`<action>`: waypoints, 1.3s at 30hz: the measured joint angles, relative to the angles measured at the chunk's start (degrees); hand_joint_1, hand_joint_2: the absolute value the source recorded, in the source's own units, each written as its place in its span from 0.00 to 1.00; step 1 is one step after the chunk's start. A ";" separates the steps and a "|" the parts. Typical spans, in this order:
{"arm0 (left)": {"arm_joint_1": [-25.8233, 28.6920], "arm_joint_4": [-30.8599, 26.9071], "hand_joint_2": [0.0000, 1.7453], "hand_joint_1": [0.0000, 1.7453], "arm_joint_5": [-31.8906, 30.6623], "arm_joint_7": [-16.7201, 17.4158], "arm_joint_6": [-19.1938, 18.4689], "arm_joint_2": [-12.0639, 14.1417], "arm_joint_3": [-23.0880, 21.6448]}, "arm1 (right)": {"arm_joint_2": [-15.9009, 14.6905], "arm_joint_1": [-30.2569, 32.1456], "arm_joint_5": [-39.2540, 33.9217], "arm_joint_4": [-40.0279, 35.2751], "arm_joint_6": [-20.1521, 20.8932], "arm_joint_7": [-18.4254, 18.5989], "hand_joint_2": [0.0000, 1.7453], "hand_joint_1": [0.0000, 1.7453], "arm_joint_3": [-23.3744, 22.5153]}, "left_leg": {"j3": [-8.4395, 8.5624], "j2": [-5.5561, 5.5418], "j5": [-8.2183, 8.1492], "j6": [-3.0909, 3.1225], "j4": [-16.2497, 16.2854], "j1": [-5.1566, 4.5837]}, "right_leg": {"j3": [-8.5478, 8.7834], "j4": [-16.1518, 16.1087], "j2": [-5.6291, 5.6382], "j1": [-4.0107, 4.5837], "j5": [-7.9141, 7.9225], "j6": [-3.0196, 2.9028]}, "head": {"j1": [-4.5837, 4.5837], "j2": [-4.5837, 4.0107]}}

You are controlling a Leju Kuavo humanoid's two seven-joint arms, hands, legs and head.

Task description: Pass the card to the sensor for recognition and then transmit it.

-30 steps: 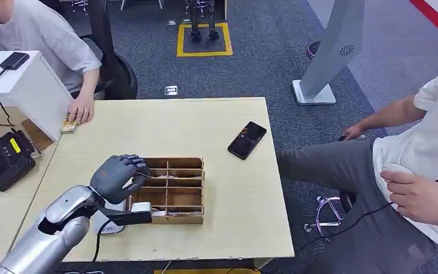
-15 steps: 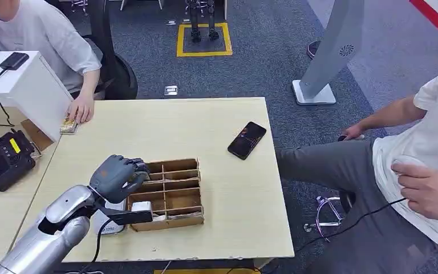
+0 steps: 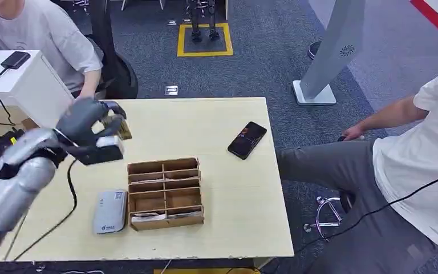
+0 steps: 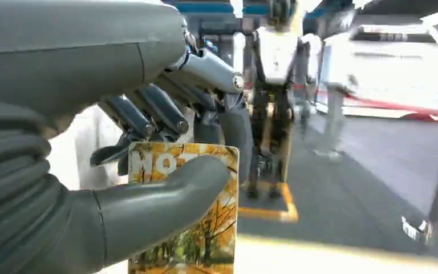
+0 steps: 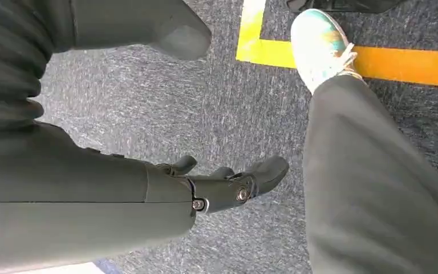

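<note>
1. Your left hand (image 3: 88, 123) is up in the air over the far left part of the table (image 3: 217, 120). It is lifted like this, I think, so the card (image 4: 185, 214) can go away from the sensor.
2. The grey sensor (image 3: 110, 211) lies flat on the table, just beside the cardboard box (image 3: 165, 194).
3. The thumb (image 4: 165, 197) presses the card against the dark fingers (image 4: 148, 111), so the card is held tight.
4. Your right hand (image 5: 228, 182) hangs low over the carpet, fingers loose, holding nothing.
</note>
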 joint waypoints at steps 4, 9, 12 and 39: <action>-11.92 0.07 1.00 1.00 2.61 1.61 -2.75 1.52 1.00 | -0.07 0.01 -0.15 0.00 -0.15 0.00 1.00 0.00 -0.13 | 0.11 0.15 -0.01 0.00 -0.02 -0.08 | 0.00 0.05 0.20 -0.19 0.05 0.03 | -0.02 0.00; -19.57 0.09 1.00 1.00 4.00 4.72 -2.09 2.66 0.98 | -0.07 -0.09 -0.31 0.00 -0.22 0.07 1.00 0.00 -0.20 | 0.00 0.09 -0.01 0.00 -0.01 -0.07 | -0.06 0.03 0.15 -0.10 0.01 0.05 | -0.04 0.00; -29.20 0.57 1.00 1.00 6.59 7.87 -6.87 3.45 0.96 | -0.07 -0.09 -0.44 0.00 -0.07 0.42 1.00 0.00 -0.24 | -0.18 0.12 -0.01 0.00 0.00 -0.01 | -0.24 -0.01 0.18 -0.07 0.04 0.04 | -0.02 0.00; -14.92 11.75 1.00 1.00 -20.56 10.75 26.43 -0.23 -0.48 | 0.15 -1.50 1.88 0.22 0.28 0.44 1.00 0.00 0.68 | 0.14 0.02 0.11 0.00 -0.03 -0.19 | 0.04 0.08 0.09 -0.24 0.06 0.06 | -0.07 0.00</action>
